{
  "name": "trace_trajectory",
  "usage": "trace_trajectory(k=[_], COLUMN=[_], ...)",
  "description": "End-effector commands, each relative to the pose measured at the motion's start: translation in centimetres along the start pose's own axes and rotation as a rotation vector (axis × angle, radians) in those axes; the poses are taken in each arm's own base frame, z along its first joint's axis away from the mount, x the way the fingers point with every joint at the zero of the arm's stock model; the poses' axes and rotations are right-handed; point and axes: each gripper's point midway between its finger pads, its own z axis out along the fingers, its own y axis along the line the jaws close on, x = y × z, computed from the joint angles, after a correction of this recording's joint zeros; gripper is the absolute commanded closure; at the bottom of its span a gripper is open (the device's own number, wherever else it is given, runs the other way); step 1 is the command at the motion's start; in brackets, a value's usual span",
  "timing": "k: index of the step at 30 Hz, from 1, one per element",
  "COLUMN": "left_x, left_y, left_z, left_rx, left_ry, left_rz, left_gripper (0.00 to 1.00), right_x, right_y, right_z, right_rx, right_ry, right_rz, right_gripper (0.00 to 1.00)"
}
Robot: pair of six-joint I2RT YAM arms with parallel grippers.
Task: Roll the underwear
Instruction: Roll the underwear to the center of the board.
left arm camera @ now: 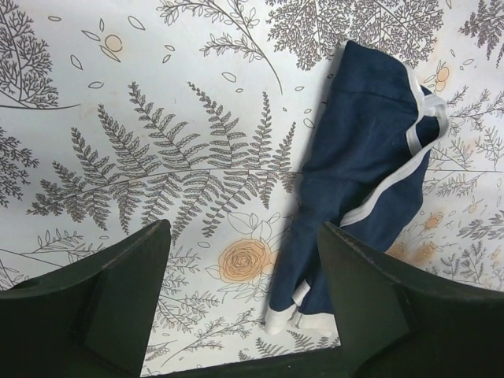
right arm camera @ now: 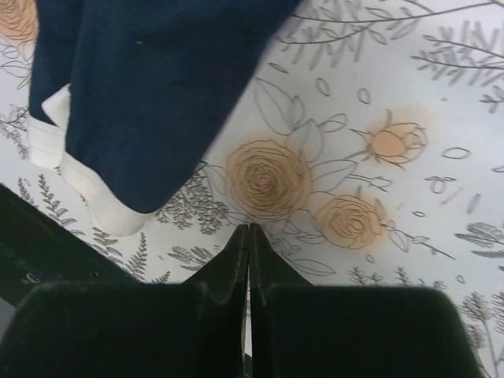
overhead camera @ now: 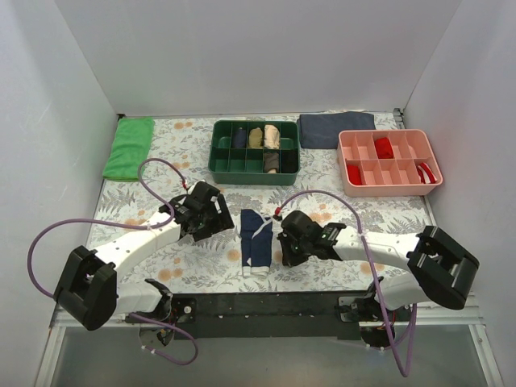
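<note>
The navy underwear [overhead camera: 255, 238] with white piping lies folded into a narrow strip on the floral table cover, between my two grippers. My left gripper [overhead camera: 216, 216] is open and empty, just left of the strip. In the left wrist view the underwear [left arm camera: 370, 165] lies between and beyond the fingers, its white waistband end near the right finger [left arm camera: 370, 291]. My right gripper [overhead camera: 284, 242] is shut and empty, just right of the strip. In the right wrist view the underwear [right arm camera: 150, 87] lies at the upper left, apart from the closed fingertips [right arm camera: 249, 236].
A green divided bin [overhead camera: 255, 151] with rolled garments stands at the back centre. A pink divided bin [overhead camera: 389, 161] with red items stands at the back right. A dark grey-blue folded cloth [overhead camera: 334, 129] and a green cloth [overhead camera: 129, 147] lie along the back.
</note>
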Motion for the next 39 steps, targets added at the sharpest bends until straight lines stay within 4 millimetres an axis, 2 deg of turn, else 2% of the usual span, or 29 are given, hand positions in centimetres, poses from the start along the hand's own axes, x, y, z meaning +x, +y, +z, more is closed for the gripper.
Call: trace_trajectory(k=[1, 14, 19, 23, 26, 27, 29, 30, 31, 34, 39], left_x=[-2.1, -5.0, -5.8, -6.3, -6.6, -6.6, -6.8, -6.8, -6.9, -6.8, -6.6], left_y=[-0.6, 0.7, 1.3, 1.4, 1.5, 1.5, 1.5, 1.6, 1.7, 1.9, 2.0], left_z=[-0.8, -1.0, -1.3, -1.4, -1.6, -1.6, -1.7, -1.7, -1.7, -1.4, -1.2], left_rx=[0.012, -0.010, -0.016, -0.006, -0.008, -0.006, -0.003, -0.004, -0.007, -0.011, -0.005], left_ry=[-0.042, -0.080, -0.089, -0.095, -0.099, -0.099, -0.102, -0.101, -0.103, -0.097, -0.102], left_rz=[0.005, -0.033, -0.041, -0.050, -0.058, -0.058, -0.061, -0.062, -0.065, -0.074, -0.092], left_gripper=[0.23, 0.17, 0.16, 0.16, 0.16, 0.16, 0.15, 0.15, 0.15, 0.15, 0.15], right_x=[-1.6, -1.5, -3.5, -4.1, -4.1, -4.2, -4.9, -4.5, -4.9, -4.6, -3.6], right_y=[2.3, 7.7, 9.4, 10.8, 10.3, 9.6, 9.5, 9.1, 9.1, 8.8, 9.0], right_z=[0.4, 2.0, 2.7, 3.0, 2.2, 1.7, -0.3, -0.9, -1.9, -2.8, -2.1], right_rx=[-0.024, -0.086, -0.114, -0.157, -0.135, -0.108, -0.111, -0.098, -0.101, -0.092, -0.055], right_ry=[-0.058, -0.020, -0.043, -0.019, -0.025, -0.044, -0.096, -0.085, -0.111, -0.133, -0.105], right_rz=[0.020, -0.045, -0.089, -0.154, -0.204, -0.248, -0.286, -0.318, -0.374, -0.502, -0.697], right_gripper=[0.99, 0.99, 0.99, 0.99, 0.87, 0.74, 0.59, 0.54, 0.52, 0.48, 0.48])
